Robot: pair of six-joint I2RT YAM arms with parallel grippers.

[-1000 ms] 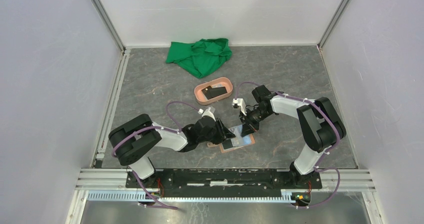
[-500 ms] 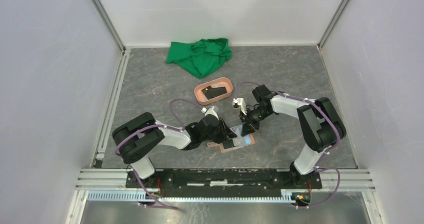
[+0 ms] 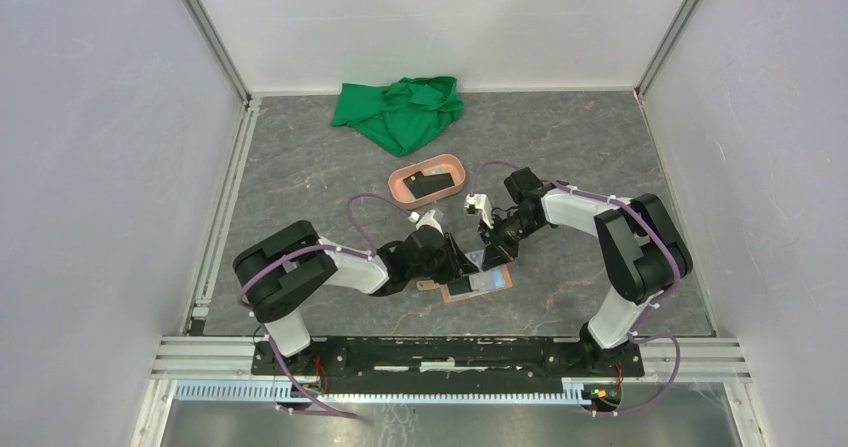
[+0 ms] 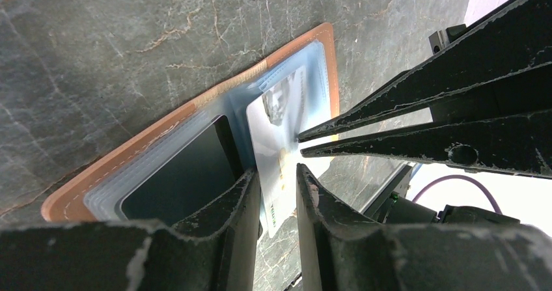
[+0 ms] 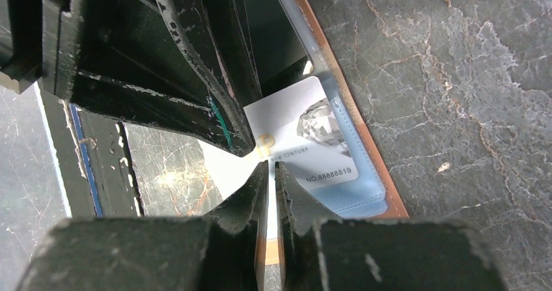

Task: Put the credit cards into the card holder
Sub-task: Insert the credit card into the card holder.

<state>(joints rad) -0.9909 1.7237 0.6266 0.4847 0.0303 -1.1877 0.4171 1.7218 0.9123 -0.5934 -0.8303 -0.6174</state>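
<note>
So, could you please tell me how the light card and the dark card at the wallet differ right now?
Colour: the light card is pale with a printed gem, the dark card plain black. Seating: the dark card sits fully in its clear sleeve, the light card sticks partly out. Grip: the right arm's fingers pinch the light card; the dark card is not gripped. Both lie in the open card holder.

Grey marbled tabletop [image 3: 300, 167] between plain white walls [image 3: 100, 167], metal rail [image 3: 200, 352] in front.
</note>
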